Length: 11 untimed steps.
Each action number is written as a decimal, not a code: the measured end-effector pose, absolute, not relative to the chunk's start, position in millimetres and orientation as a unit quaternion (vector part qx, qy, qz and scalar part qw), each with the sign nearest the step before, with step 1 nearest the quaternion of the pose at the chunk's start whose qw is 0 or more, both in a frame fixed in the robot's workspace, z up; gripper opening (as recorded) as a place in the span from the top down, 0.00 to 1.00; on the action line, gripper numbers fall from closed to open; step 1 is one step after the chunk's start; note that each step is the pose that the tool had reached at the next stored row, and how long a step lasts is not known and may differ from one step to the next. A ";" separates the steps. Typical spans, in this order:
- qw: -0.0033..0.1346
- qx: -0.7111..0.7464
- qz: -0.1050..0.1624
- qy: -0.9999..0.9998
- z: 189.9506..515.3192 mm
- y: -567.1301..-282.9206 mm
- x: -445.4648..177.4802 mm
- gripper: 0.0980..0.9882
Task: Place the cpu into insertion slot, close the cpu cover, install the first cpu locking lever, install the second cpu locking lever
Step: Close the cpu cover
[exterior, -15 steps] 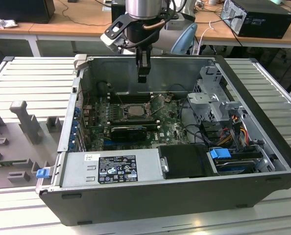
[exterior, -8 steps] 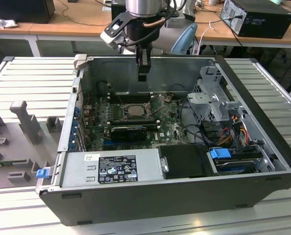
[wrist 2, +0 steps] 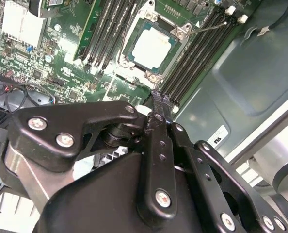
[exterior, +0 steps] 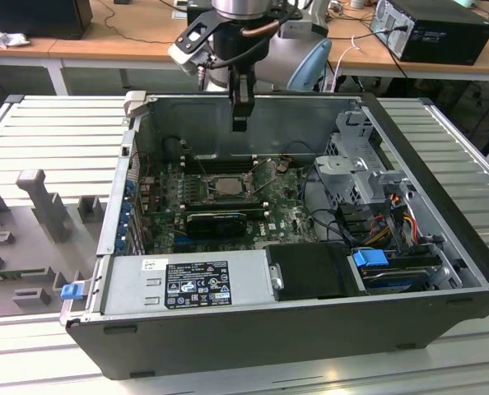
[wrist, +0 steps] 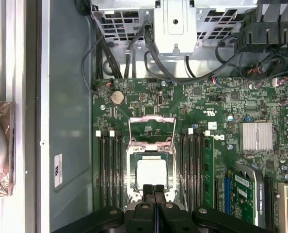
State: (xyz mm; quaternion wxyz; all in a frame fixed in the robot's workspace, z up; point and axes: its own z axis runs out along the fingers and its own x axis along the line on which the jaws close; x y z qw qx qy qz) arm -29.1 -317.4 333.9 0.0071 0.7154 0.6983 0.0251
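Note:
The cpu lies in the insertion slot, its pale silver top bare; it shows in the second wrist view too, cpu, and in the exterior view, cpu. The cpu cover, a thin metal frame, stands swung open off the socket on the side toward the drive cage. A wire lever sticks out from a socket corner. My gripper hangs shut and holds nothing, well above the board. In the first wrist view the gripper sits over the socket's edge opposite the cover.
Black memory slots flank the socket on both sides. A long black card lies across the board. The drive cage and cable bundles fill the exterior view's right. The power supply sits at the case front.

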 end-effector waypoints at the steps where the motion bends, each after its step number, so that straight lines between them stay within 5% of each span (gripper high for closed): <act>1: 0.007 0.715 0.025 0.698 333.5 -317.4 -25.4 0.99; 11: 0.007 0.715 0.025 0.698 328.4 -317.0 -14.7 0.99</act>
